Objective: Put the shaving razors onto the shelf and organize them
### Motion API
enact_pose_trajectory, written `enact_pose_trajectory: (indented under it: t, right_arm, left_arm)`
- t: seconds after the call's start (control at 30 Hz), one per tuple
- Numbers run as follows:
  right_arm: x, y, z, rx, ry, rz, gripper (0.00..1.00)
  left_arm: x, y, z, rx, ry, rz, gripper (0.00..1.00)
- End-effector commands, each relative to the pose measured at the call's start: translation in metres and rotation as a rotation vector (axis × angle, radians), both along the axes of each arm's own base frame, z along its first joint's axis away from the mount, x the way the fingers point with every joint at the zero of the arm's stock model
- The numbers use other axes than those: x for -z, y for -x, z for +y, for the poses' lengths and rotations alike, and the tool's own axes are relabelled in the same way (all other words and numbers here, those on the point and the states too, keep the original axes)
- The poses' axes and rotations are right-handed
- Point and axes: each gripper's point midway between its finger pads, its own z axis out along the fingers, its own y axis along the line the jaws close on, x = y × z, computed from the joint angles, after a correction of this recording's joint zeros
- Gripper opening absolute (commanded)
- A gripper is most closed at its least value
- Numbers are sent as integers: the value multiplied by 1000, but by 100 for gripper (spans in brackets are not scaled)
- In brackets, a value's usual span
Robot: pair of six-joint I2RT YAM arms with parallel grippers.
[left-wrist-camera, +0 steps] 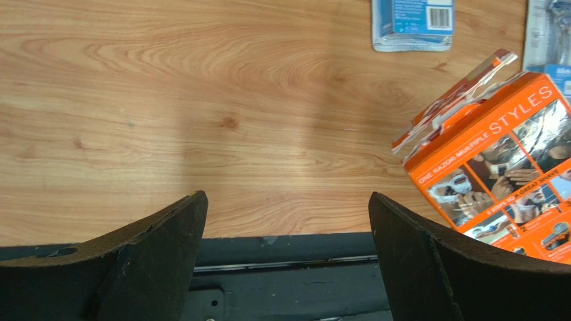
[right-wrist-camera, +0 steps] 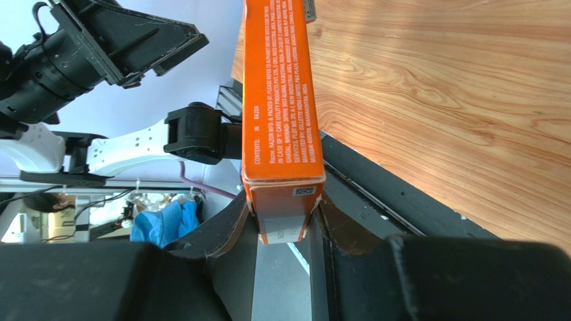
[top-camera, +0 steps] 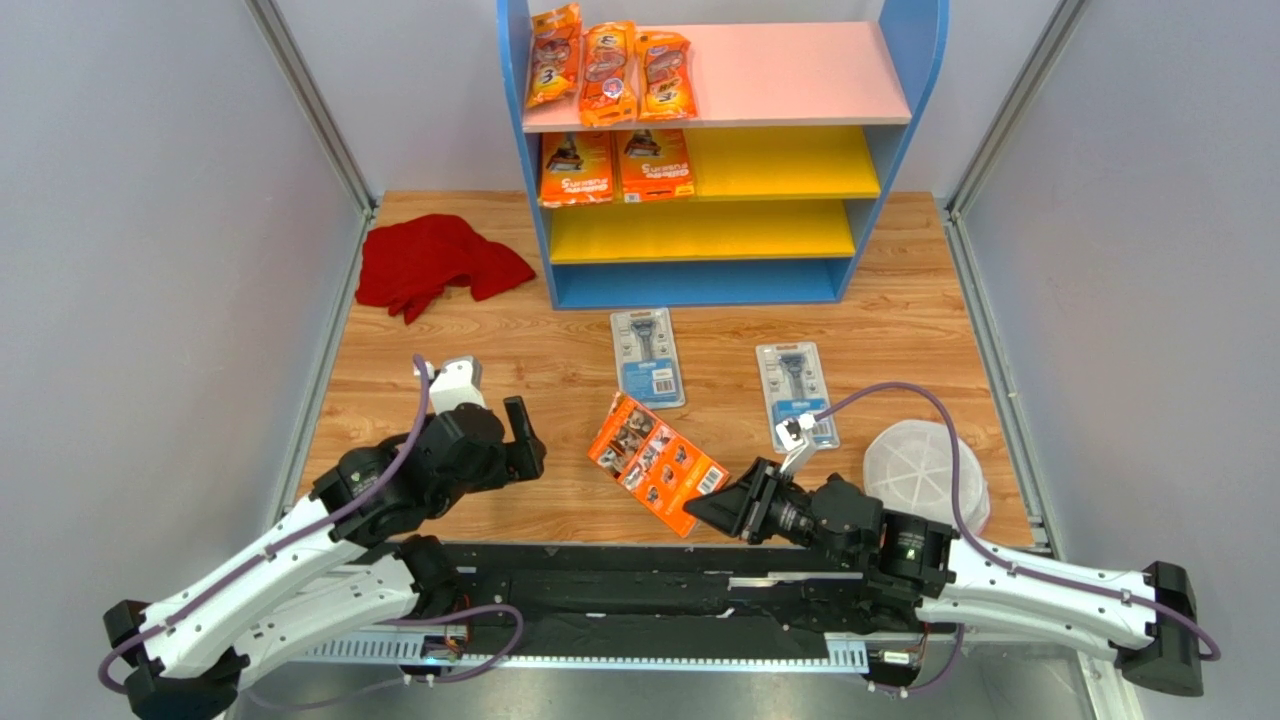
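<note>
My right gripper [right-wrist-camera: 285,214] is shut on the near end of an orange razor box [right-wrist-camera: 278,100], which is held roughly flat above the table's front. In the top view this box [top-camera: 657,461] slants from the right gripper [top-camera: 732,507] toward the left. Two grey-blue blister cards [top-camera: 648,357] [top-camera: 792,393] lie flat on the wood behind it. The shelf [top-camera: 914,60] holds three orange bags [top-camera: 607,71] on its pink top board and two orange cards [top-camera: 616,165] on the upper yellow board. To the box's left, my left gripper [left-wrist-camera: 286,200] stands open over bare wood, holding nothing.
A red cloth [top-camera: 436,263] lies crumpled left of the shelf. A round white lidded dish [top-camera: 927,473] sits at the right, just behind my right arm. Grey walls close in both sides. A black rail [top-camera: 601,578] runs along the near table edge.
</note>
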Motion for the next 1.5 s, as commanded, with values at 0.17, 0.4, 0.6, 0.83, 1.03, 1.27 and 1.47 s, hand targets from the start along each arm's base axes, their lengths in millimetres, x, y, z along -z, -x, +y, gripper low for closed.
enact_pose_trajectory:
  t: [0.17,0.4,0.6,0.83,1.03,1.27,1.47]
  right_arm:
    - [-52,-14,6,39,-22,-92,0]
    - [-70,-12,43,-77,24,-116,0]
    - [-101,-11,85,-275,-81,-151,0]
    - [-138,-51,89,-241,-226,-189,0]
    - [-176,-101,66,-90,-258,-257,0]
    - [-195,-161,19,143,-284,-250,0]
    - [-202,-194,-10,223,-317,-220,0]
  left_arm:
    - [9,7,11,-2,30,-34,99]
    - [15,13,13,17,10,-7,99]
    - [15,16,15,9,40,-11,99]
    - [12,21,17,8,81,-18,99]
    - [7,23,17,10,114,-31,99]
    - [8,24,17,11,123,-27,99]
    - [8,24,17,9,124,-28,99]
